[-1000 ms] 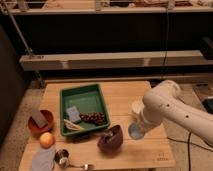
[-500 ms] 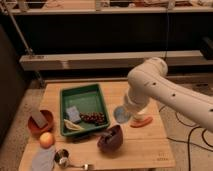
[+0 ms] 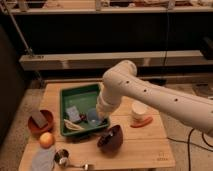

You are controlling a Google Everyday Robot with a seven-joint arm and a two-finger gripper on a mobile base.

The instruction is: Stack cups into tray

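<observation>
Table (image 3: 145, 147) of pale wood carries everything you are working with. Your white arm (image 3: 155, 97) comes in from the right and bends down over the table's middle. Next in size, the dark green tray (image 3: 75, 94) sits left of centre. The maroon bowl (image 3: 111, 138) stands just off the tray's near right corner. The orange-brown bowl (image 3: 40, 126) stands to the tray's left, with a grey block (image 3: 39, 118) in it. The white container (image 3: 139, 110) is right of the arm, and an orange carrot-like piece (image 3: 142, 122) lies just near of it.

Your gripper (image 3: 102, 118) hangs high above the tray's near right corner, clenched on the light-blue cup (image 3: 92, 117). You see that cup at the left side of the fingertips, upright, mouth up, above the tray. Its right edge is hidden by the gripper. You cannot tell from this view whether its base touches the tray floor. Left of the cup in the tray lie a pale packet (image 3: 74, 113) and a pale long item (image 3: 73, 125).

The orange fruit (image 3: 46, 139) lies near of the orange-brown bowl. The metal cup (image 3: 61, 156) stands at the table's near left edge, outside the tray and well apart from your gripper, its long handle pointing right. A grey-blue disc (image 3: 42, 161) lies just left of it.
</observation>
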